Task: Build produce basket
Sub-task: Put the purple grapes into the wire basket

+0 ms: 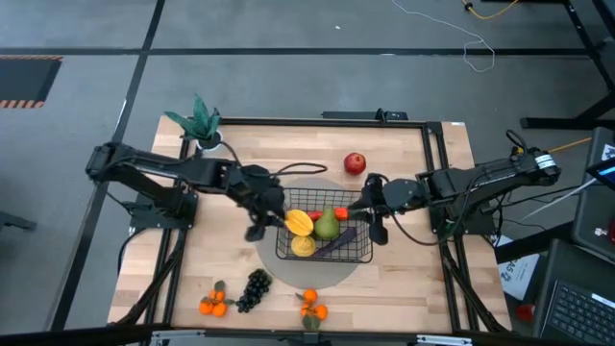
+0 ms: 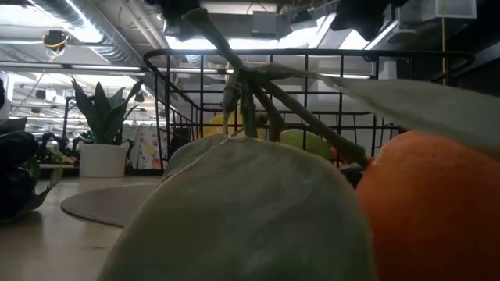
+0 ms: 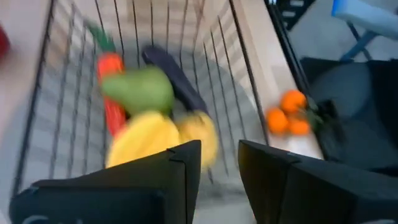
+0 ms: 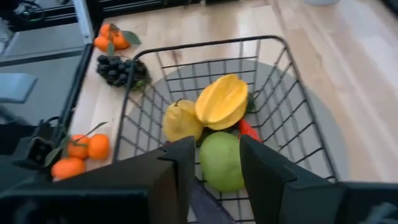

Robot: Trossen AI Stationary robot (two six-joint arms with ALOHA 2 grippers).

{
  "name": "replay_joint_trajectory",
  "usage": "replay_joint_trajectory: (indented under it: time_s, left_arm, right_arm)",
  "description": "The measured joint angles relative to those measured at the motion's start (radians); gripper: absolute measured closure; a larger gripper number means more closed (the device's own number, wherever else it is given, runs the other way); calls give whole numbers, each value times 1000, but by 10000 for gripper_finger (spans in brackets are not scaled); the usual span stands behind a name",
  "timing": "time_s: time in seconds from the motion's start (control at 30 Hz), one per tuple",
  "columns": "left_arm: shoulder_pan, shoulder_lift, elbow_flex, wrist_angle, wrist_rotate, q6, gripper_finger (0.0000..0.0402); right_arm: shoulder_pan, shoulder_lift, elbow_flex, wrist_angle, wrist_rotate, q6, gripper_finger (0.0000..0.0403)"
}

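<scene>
Five pieces in: starfruit (image 1: 299, 222), lemon (image 1: 303, 246), pear (image 1: 328, 225), carrot (image 1: 338, 212) and eggplant (image 1: 338, 243) lie inside the basket (image 1: 364, 258), which sits on the round grey mat (image 1: 317, 279).
Left out: apple (image 1: 355, 163) beyond the right gripper; grapes (image 1: 254, 288) and two tangerine clusters (image 1: 212, 305) (image 1: 312, 308) at the table's front edge, well apart from both grippers.
Left gripper: (image 1: 258, 227) just beside the basket's left rim, fingers apart, nothing held.
Right gripper: (image 1: 376, 228) just beside the basket's right rim, fingers apart and empty, pear right ahead of them.
Progress: judged a bit past halfway.
Open room: bare wood lies between the grippers and the front fruit; the potted plant (image 1: 200, 123) stands behind the left arm.
Edges: front fruit sits close to the table's frame, so a reach there looks tight.
</scene>
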Motion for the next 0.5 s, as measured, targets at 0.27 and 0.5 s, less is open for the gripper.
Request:
replay_joint_trajectory:
  time_s: [0.27, 0.5]
  left_arm:
    - [-107, -85, 1, -259, 54, -234, 309]
    - [-282, -66, 0, -462, 51, -280, 309]
  right_arm:
    - [0, 0, 0, 0, -24, 23, 289]
    - [0, 0, 0, 0, -26, 23, 289]
